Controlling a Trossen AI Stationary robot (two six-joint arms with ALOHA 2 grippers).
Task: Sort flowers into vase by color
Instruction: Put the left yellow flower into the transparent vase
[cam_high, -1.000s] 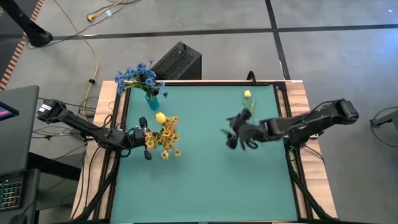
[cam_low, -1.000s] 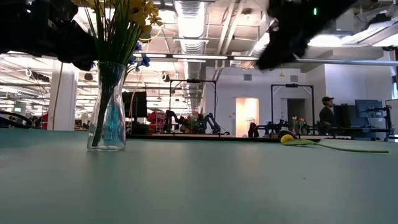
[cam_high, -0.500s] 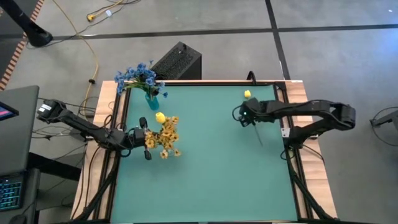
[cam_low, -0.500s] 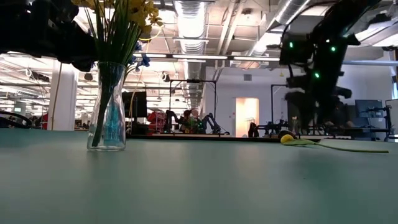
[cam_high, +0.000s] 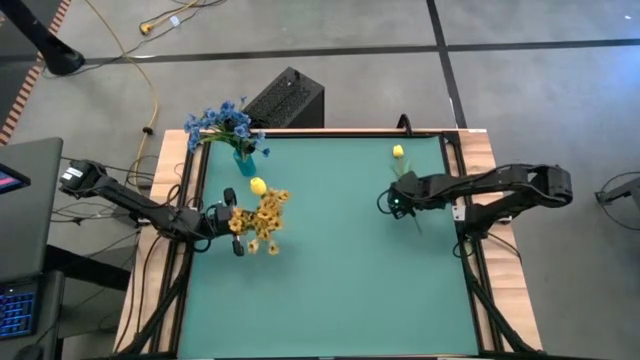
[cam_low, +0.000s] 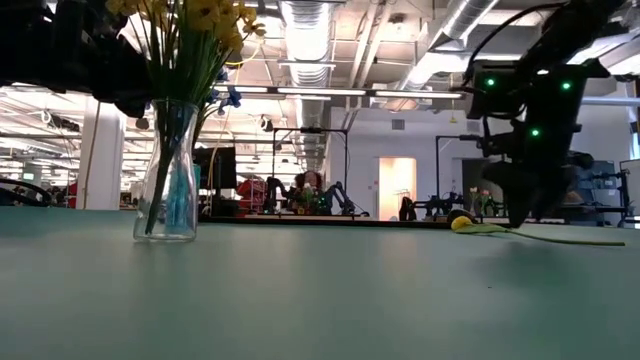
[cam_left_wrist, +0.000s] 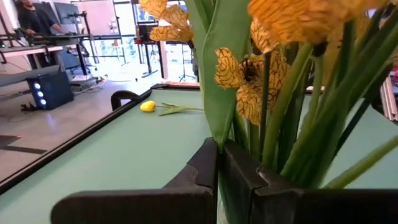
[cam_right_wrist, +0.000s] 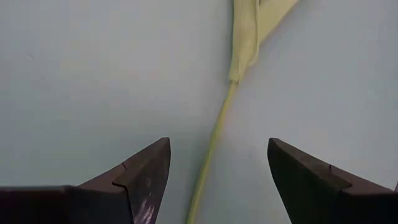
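A glass vase (cam_low: 168, 170) of yellow flowers (cam_high: 262, 218) stands on the green mat at the left. My left gripper (cam_high: 232, 222) is beside it, shut on the bunch. Another vase with blue flowers (cam_high: 228, 126) stands at the far left corner. A single yellow bud (cam_high: 397, 151) lies on the mat at the far right, its thin stem (cam_right_wrist: 211, 155) running toward the near edge. My right gripper (cam_high: 397, 204) hovers open over that stem and points steeply down. Its two fingers stand on either side of the stem without touching it. My left gripper pinches a green leaf (cam_left_wrist: 215, 134) of the yellow bunch between its two shut fingers, just above the vase's mouth. The fingers come in level from the table's left side. The bunch stands upright in the vase, which rests on the mat.
A black box (cam_high: 288, 98) sits on the floor beyond the far edge. A raised dark frame (cam_high: 455, 170) borders the mat. The middle and near half of the mat (cam_high: 330, 290) hold nothing.
My right gripper has come down from above the mat onto the lying stem, going a little toward the right edge. It has tipped from near level to steeply down, rolled, and stayed open. The yellow bunch and its vase have shifted slightly toward the left.
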